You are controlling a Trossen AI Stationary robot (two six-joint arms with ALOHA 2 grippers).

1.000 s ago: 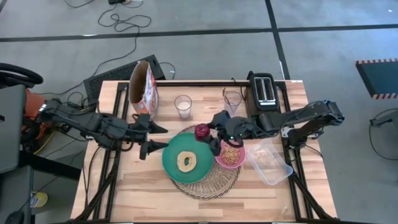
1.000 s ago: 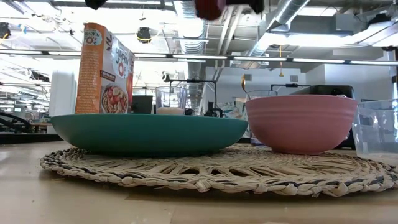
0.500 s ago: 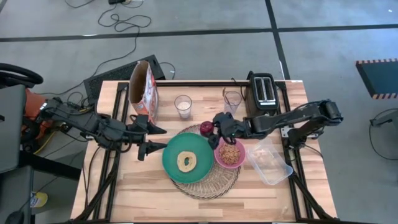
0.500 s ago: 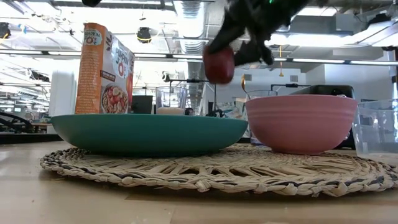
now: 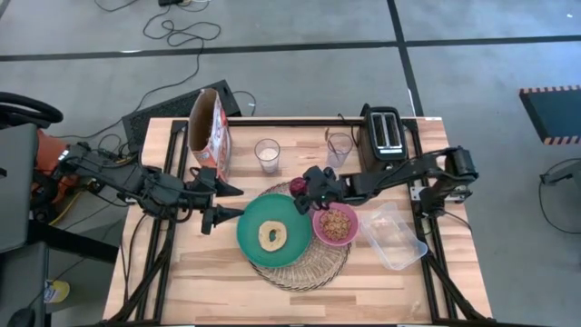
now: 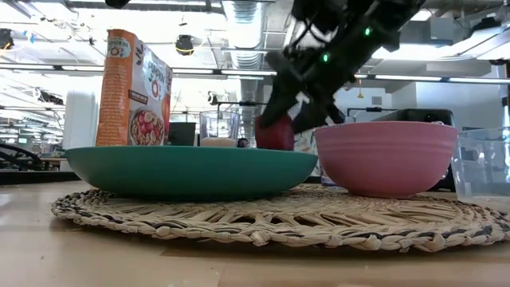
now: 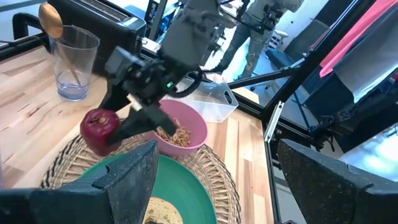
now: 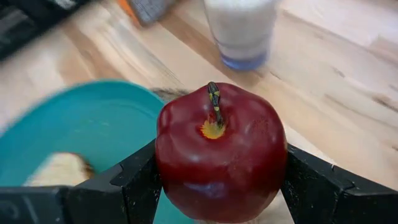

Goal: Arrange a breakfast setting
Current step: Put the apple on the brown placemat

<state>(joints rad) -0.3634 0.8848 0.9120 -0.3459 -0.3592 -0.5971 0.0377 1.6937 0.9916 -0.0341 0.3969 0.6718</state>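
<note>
Right gripper: fingers clamped on both sides of red apple, held low over far edge of woven mat, betw. teal plate and pink bowl, stem up.
Left gripper: fingers spread wide, nothing held, just left of plate.
Bagel: flat, centre of plate.
Pink bowl: on mat, right of plate, cereal inside.
Cereal box: upright, far left.
Glass w/ milk: behind mat.
2nd glass: gold spoon standing in it, beside toaster.
Plastic tub: right of bowl.
</note>
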